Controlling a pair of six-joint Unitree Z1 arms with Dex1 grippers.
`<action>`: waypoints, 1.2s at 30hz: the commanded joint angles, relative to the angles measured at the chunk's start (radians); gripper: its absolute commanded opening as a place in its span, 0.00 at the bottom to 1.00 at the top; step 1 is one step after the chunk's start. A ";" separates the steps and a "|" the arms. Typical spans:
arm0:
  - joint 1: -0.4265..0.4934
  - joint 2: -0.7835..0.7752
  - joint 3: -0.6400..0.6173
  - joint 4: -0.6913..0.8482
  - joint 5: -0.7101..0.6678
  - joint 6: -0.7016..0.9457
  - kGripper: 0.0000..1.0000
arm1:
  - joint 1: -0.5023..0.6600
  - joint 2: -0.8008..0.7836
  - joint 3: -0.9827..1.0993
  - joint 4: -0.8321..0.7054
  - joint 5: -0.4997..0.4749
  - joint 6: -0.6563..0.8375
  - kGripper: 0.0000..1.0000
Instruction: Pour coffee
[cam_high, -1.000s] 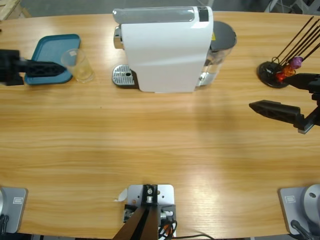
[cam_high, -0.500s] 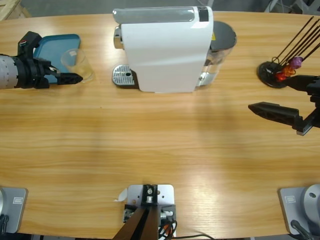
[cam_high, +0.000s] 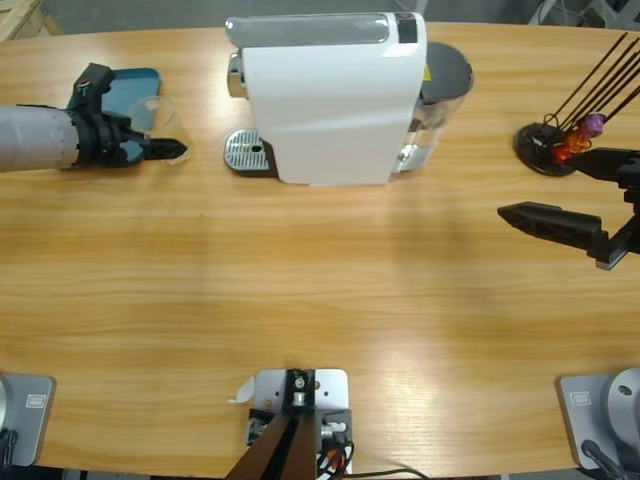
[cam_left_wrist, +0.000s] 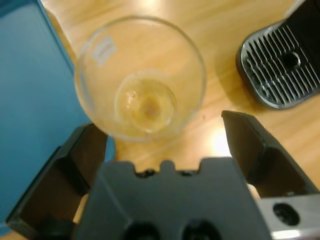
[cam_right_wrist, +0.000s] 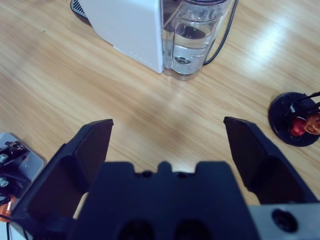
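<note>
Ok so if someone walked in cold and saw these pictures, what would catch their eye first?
Most likely the big white coffee machine at the table's far edge, its metal drip grille bare. Next, the left claw, open, right at a clear glass beside a blue tray. At the far right edge stands a black stand of capsules by the idle, open right claw.

Teal tray far left, capsule stand (black base) far right

The left tool has been advanced from the bench's left edge, over the tray, to the glass. More of its silver arm is now seen.
</note>
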 joint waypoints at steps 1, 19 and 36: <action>-0.006 0.078 0.034 -0.077 0.065 -0.009 0.87 | -0.008 -0.035 0.041 -0.008 0.024 0.011 0.99; -0.006 0.105 0.133 -0.300 0.067 -0.028 0.99 | -0.008 -0.039 0.043 -0.009 0.036 0.010 0.99; -0.006 0.223 0.222 -0.628 0.096 -0.021 0.99 | -0.008 -0.030 0.044 -0.013 0.044 0.008 0.99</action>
